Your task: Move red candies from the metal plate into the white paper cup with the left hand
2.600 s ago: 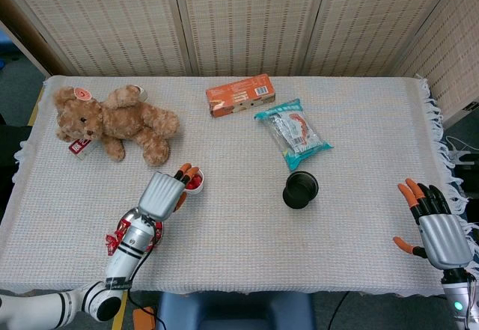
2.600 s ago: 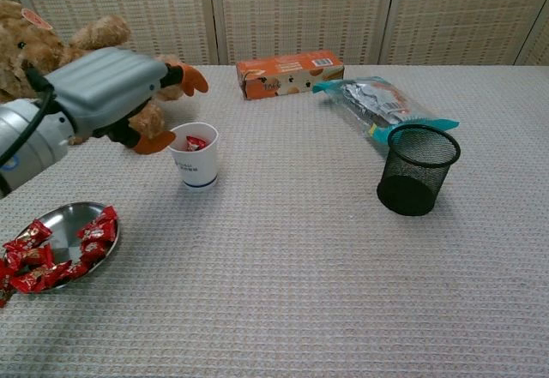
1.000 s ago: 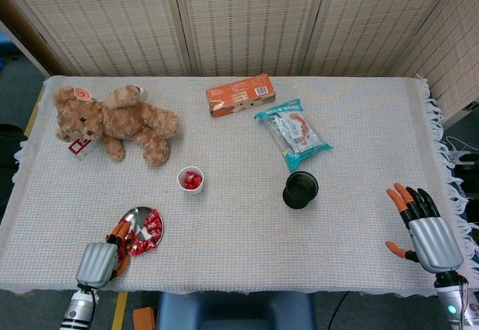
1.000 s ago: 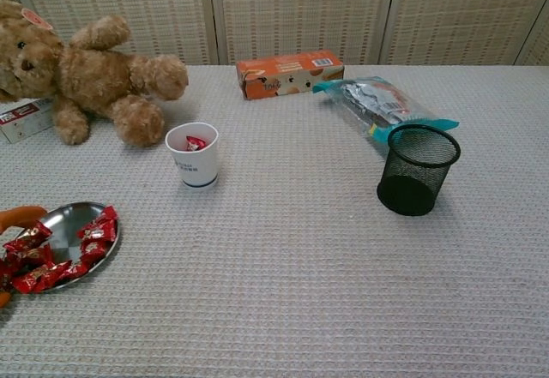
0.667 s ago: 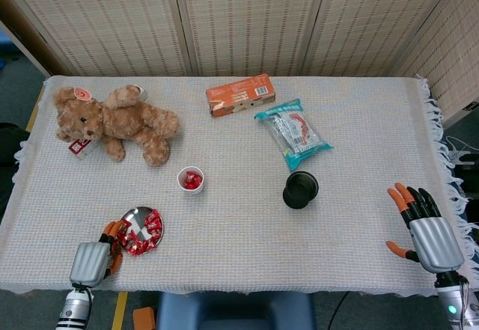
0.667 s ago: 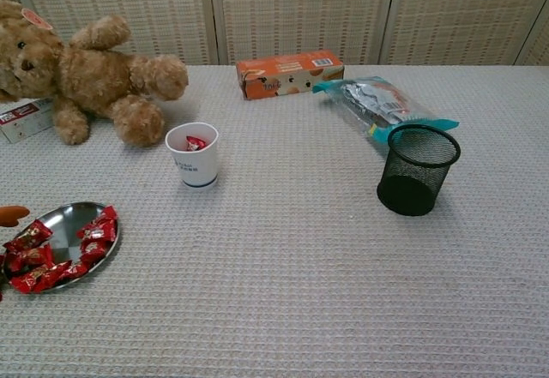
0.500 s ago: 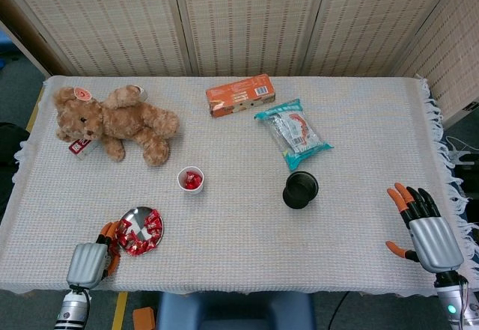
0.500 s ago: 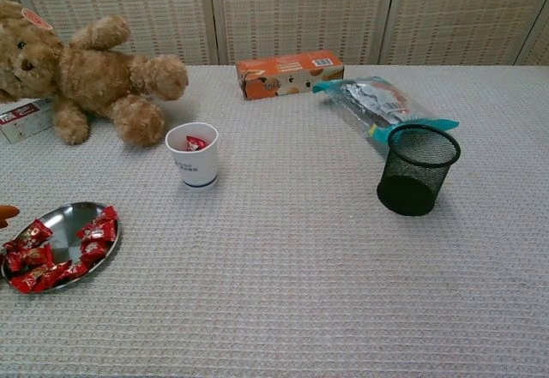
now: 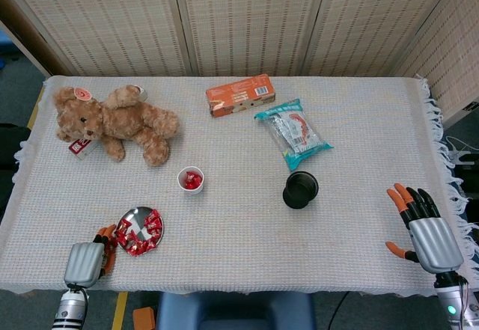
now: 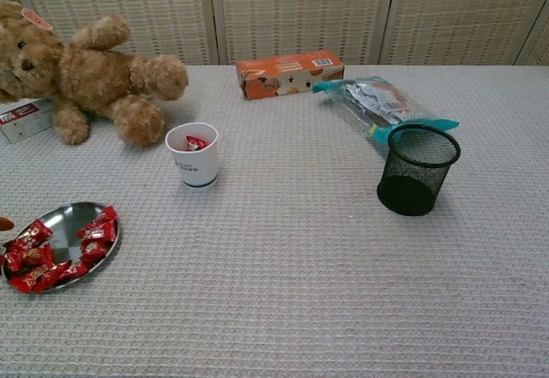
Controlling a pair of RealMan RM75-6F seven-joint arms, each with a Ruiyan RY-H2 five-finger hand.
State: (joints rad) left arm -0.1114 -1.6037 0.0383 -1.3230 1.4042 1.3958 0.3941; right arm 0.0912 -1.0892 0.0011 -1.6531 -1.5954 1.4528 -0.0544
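The metal plate [image 9: 129,218] [image 10: 65,220] lies near the table's front left, with several red candies [image 9: 144,232] [image 10: 41,263] piled on it. Beyond it and to its right stands the white paper cup [image 9: 190,179] [image 10: 195,160], upright, with red candy [image 10: 196,143] inside. My left hand [image 9: 85,260] is at the table's front edge just left of the plate, fingers pointing toward it and holding nothing I can see; the chest view catches only an orange fingertip [image 10: 4,223]. My right hand [image 9: 428,231] hovers at the front right, fingers spread and empty.
A teddy bear [image 9: 112,123] [image 10: 81,70] lies at the back left beside a small red-and-white box [image 10: 23,118]. An orange box [image 9: 240,94] and a teal snack bag [image 9: 293,133] are at the back centre. A black mesh pen cup [image 9: 300,189] [image 10: 418,169] stands right of centre.
My left hand left the cup, came down to the plate's left rim, and has since slid slightly to the front and left, off the plate. The right hand has barely moved.
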